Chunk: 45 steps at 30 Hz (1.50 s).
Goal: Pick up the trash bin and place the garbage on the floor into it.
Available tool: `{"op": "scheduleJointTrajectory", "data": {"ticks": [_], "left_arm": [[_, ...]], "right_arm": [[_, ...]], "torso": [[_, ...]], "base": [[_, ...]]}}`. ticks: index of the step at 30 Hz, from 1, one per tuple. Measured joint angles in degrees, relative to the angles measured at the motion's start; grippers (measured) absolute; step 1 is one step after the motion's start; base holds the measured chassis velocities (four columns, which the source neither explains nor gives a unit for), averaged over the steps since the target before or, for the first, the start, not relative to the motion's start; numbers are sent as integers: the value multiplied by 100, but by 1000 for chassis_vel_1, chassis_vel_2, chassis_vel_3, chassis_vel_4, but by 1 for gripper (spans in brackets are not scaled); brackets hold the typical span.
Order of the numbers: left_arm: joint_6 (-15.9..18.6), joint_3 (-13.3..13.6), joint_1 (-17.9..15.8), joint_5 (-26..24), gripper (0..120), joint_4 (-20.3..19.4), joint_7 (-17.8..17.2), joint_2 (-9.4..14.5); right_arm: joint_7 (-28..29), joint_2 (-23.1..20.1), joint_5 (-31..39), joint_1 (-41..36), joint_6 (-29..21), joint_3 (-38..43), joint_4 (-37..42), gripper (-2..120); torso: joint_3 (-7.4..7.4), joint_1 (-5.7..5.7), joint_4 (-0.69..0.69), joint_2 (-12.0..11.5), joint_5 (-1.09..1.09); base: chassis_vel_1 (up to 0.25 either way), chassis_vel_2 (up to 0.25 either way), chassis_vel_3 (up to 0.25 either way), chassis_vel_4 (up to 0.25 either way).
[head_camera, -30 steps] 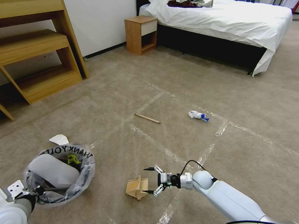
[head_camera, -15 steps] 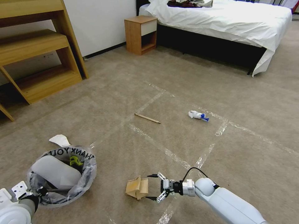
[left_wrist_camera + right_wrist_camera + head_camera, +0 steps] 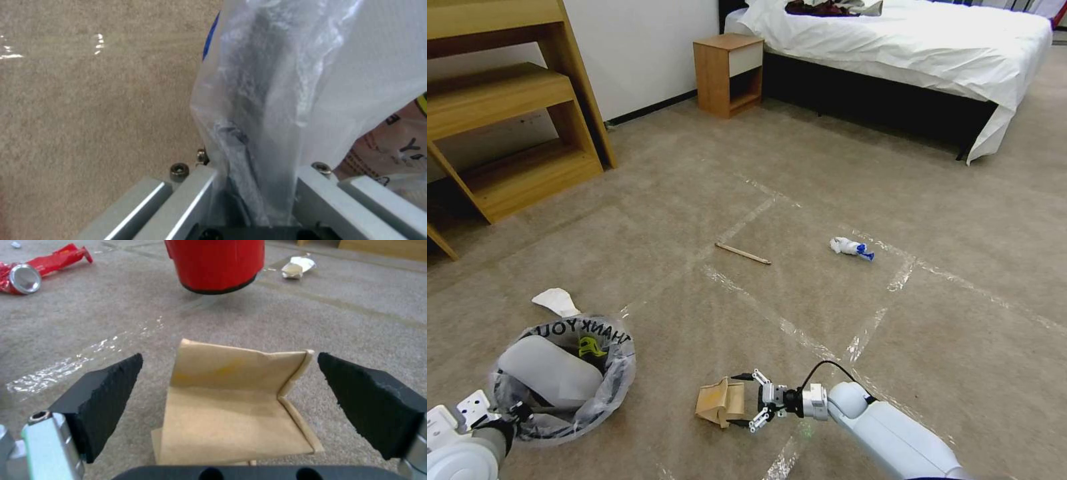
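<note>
Right end effector (image 3: 740, 401) wide open, fingers either side of cardboard scrap (image 3: 719, 401) on floor (image 3: 800, 200), not gripping. Left end effector (image 3: 510, 410) clamped on bag rim of trash bin (image 3: 564, 373), bin held above carpet beside scrap.

Trash bin (image 3: 213, 265) top cropped.

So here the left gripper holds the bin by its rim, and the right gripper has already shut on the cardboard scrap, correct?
Not quite. The right gripper is open: the right wrist view shows its black fingers standing apart on either side of the cardboard scrap, not touching it. The rest holds: the left gripper is shut on the rim of the trash bin.
</note>
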Motion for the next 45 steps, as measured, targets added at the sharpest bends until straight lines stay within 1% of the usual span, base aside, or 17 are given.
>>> {"op": "scheduleJointTrajectory", "data": {"ticks": [2,9,29,37,45], "left_arm": [[-12,4,-14,0,0,18,0,24],[-23,12,-33,1,0,42,1,63],[-108,46,-36,73,0,-8,48,94],[-109,99,-63,114,0,17,51,91],[-109,154,-97,154,0,30,53,82]], "right_arm": [[-16,93,-7,31,23,5,-139,100],[-37,203,-61,58,75,72,-328,100],[-4,246,-181,-206,98,226,-383,100],[14,276,-306,-220,167,402,-567,100],[-6,146,-305,-179,212,587,-584,100]], "torso": [[0,0,-1,0,0],[0,0,-1,0,1],[0,0,-1,0,1],[0,0,-1,0,1],[0,0,-1,0,1]], "base": [[0,0,0,0],[0,0,0,0],[0,0,0,0],[0,0,0,0],[0,0,0,0]]}}
